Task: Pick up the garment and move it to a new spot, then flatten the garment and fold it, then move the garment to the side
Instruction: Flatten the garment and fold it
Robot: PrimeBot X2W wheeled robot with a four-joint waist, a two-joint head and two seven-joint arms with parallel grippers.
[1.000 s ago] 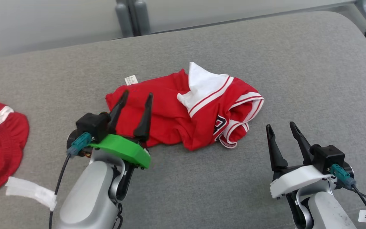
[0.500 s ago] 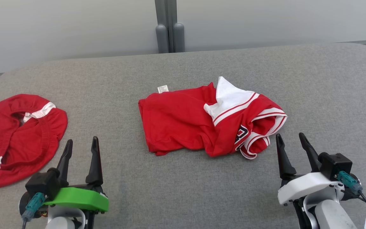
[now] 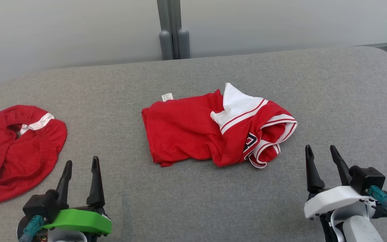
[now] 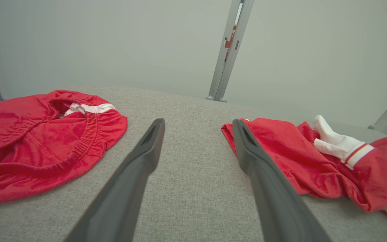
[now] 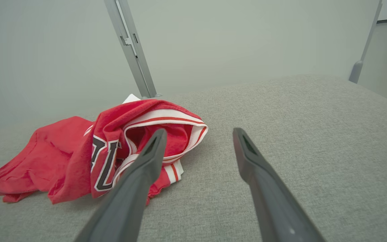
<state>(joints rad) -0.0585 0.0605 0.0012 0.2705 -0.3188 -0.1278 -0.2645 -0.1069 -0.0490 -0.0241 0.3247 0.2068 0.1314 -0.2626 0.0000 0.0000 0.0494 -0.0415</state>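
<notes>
Crumpled red garment (image 3: 186,134) at centre of grey table (image 3: 193,201), at 2 o'clock from left gripper (image 3: 81,160) and 10 o'clock from right gripper (image 3: 320,148), touching neither, fingers of both spread wide and empty; red shorts (image 3: 12,151) at 9 o'clock edge.

The garment (image 3: 193,134), a red jersey with white, red-striped trim and dark lettering, lies crumpled near the middle of the grey cloth-covered desk (image 3: 193,201). Its left part spreads fairly flat, a small white label (image 3: 167,97) at its far edge. Its right part is bunched and folded over, with a white panel turned up on top and a trimmed opening gaping rightward.
</notes>
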